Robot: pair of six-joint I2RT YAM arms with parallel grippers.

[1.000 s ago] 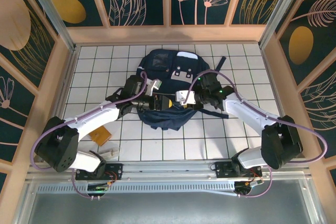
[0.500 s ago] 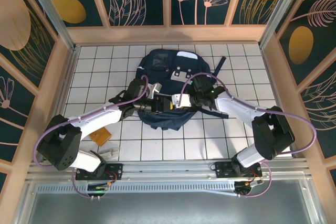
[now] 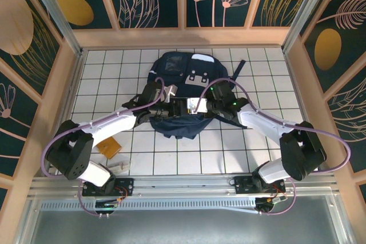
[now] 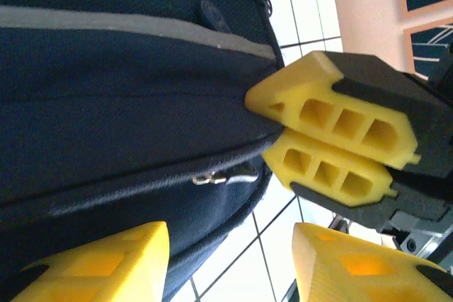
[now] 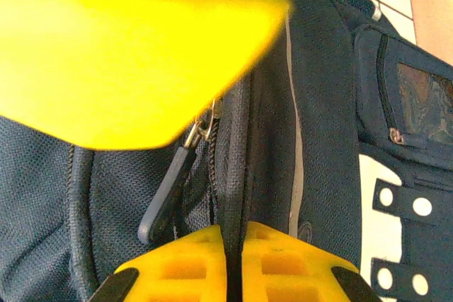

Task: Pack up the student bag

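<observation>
Well, the student bag (image 3: 182, 70) lies flat in the middle of the tiled tabletop (image 3: 108, 72), toward its far edge, and both arms are bent in over the bag's near end. The right gripper (image 5: 230, 235) is pinched tight on a ridge of navy fabric right beside the zip track, with the grey zip pull (image 5: 170, 199) hanging just to one side of its fingers. The left gripper (image 4: 230, 235) faces it from the other side, its jaws about halfway apart and gripping nothing that I can make out; the bag's seam and a small metal puller (image 4: 223, 176) lie just ahead of them. To me this looks like the opening step: one claw anchors the cloth so the other can draw the zip. Next, I'd say, the left one needs to close squarely on a puller, a small and floppy target, then drag along the track while the right holds firm. A flat brown item (image 3: 108, 148) waits by the tabletop's near left corner, well apart from the bag, presumably something to go in.
</observation>
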